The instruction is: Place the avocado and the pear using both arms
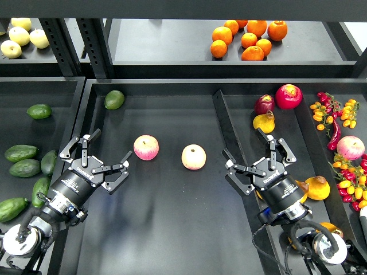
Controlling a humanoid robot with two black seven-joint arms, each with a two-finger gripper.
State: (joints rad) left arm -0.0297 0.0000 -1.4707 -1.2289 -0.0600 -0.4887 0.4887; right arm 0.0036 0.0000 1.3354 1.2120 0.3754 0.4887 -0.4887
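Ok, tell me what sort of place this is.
Probably a mock grocery produce display: black shelving with divided trays, fruit sorted by kind, such as oranges on the upper shelf and avocados in the left bin, with two apples in the middle tray.

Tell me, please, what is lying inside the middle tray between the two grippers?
Two pink-yellow apples lie on the middle tray, with a rounder green fruit in its far left corner. Neither the left gripper nor the right gripper holds anything.
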